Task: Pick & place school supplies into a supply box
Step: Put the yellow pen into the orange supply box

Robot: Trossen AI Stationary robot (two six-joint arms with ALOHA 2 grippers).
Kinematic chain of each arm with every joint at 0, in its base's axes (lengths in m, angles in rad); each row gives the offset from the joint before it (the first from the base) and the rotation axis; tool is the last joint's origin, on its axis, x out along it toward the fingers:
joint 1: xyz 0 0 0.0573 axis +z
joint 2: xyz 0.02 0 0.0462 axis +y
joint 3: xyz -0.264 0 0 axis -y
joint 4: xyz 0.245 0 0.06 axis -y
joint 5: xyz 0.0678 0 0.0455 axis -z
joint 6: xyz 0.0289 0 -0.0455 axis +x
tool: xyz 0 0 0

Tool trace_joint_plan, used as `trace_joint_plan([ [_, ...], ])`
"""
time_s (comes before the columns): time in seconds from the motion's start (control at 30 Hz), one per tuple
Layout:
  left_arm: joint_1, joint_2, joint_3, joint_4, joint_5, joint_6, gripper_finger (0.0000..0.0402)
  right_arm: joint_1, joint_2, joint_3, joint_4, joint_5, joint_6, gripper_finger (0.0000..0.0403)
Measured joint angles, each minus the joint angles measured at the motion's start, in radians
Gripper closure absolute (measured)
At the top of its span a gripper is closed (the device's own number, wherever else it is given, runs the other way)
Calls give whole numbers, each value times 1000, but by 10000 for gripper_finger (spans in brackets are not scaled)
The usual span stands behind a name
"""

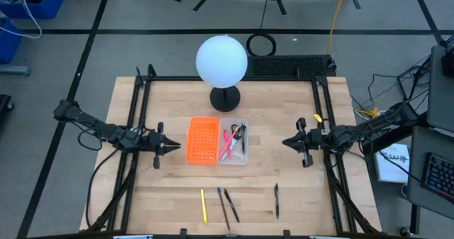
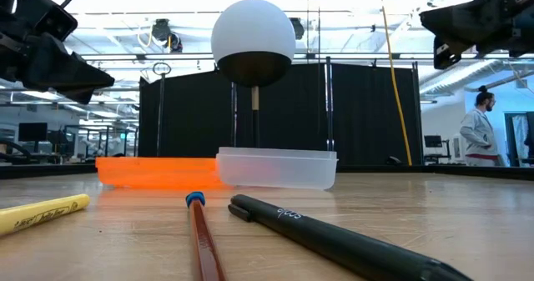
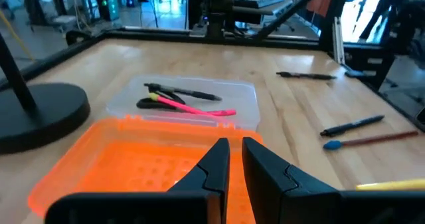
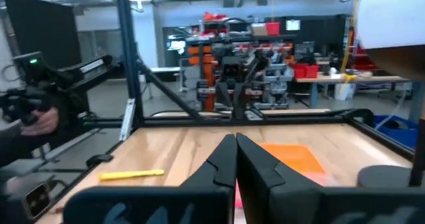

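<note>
The clear supply box (image 1: 233,142) (image 2: 277,168) (image 3: 192,101) sits flat mid-table and holds a pink pen (image 3: 192,108), a dark pen (image 3: 186,92) and black-handled scissors (image 1: 237,132). Near the table's near edge lie a yellow pen (image 1: 203,205) (image 2: 42,213), a blue-tipped pencil (image 1: 223,207) (image 2: 200,231), a black pen (image 1: 231,204) (image 2: 334,239) and, further right, another black pen (image 1: 277,200). My left gripper (image 1: 176,148) (image 3: 236,161) hovers slightly open, left of the orange tray. My right gripper (image 1: 286,142) (image 4: 236,151) hovers shut, right of the box. Neither holds anything.
An orange perforated tray (image 1: 203,140) (image 3: 133,164) lies against the box's left side. A lamp with a white globe (image 1: 222,60) stands on a black round base (image 1: 225,97) just behind the box. Black frame rails (image 1: 139,111) run along both table sides. A person (image 2: 477,135) stands far off.
</note>
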Motion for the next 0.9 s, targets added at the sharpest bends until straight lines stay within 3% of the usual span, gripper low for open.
trace_joint_plan([
  [0.13, 0, 9, 0, -1, 0, -26, 353, 1, 1, 0, 14, -27, -37, 403],
  [0.47, 0, 104, 0, -5, 3, -144, 353, 2, 0, -44, 252, -84, -132, 403],
  [0.67, 1, 190, 0, -6, -5, -211, 353, 1, 15, -45, 166, -81, -87, 403],
  [0.9, 3, 257, 0, 7, -127, -239, 353, 1, 21, -45, 165, -80, -138, 403],
])
